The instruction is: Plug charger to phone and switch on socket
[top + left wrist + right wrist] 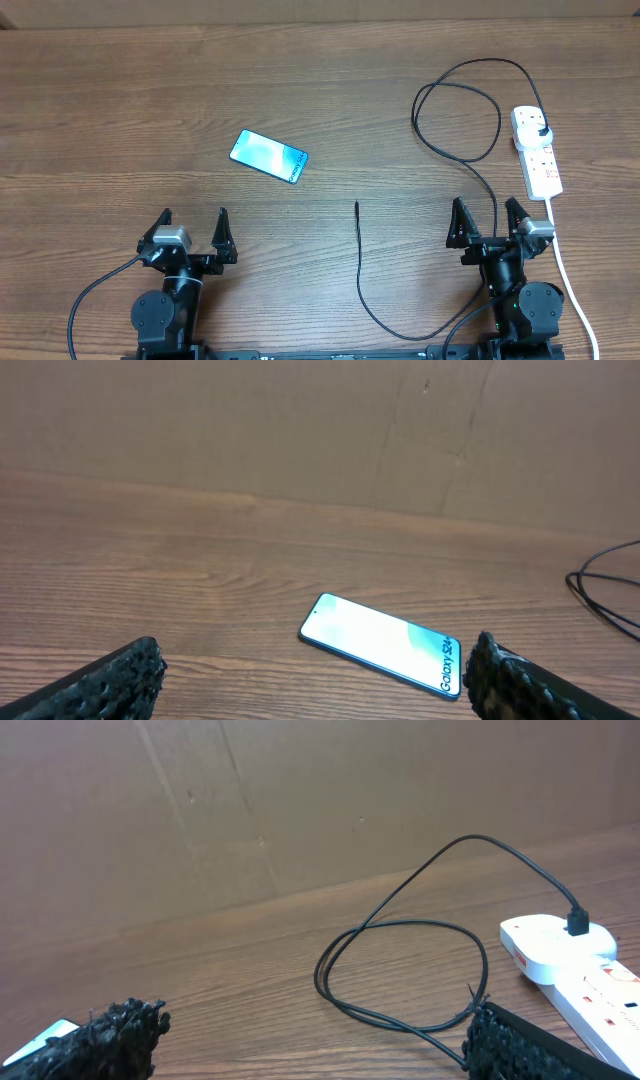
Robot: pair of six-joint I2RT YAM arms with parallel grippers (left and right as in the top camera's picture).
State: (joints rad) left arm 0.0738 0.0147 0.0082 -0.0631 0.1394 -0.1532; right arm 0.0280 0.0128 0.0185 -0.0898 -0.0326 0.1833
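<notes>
On the left side of the wooden desk (120,110), the left end effector (193,218) is raised with its two black fingers (110,680) spread wide apart, holding nothing. Up and to the right of it, the phone (268,157) lies flat on the desk, a bit crooked, with its light blue screen glowing. In the left wrist view the phone (385,644) lies between the two fingers but farther away, not touching them. Near the middle of the desk is the small tip (357,208) of the charger (360,260), lying free and well apart from the phone. Its thin black cable goes down, bends right, then makes a big loop (400,925) up to the socket (537,150). The right end effector (485,210) is wide open too and holds nothing. The black plug (578,925) sits in the far end of the white socket. A white cord (570,280) runs down from the socket, to the right of the right arm.
</notes>
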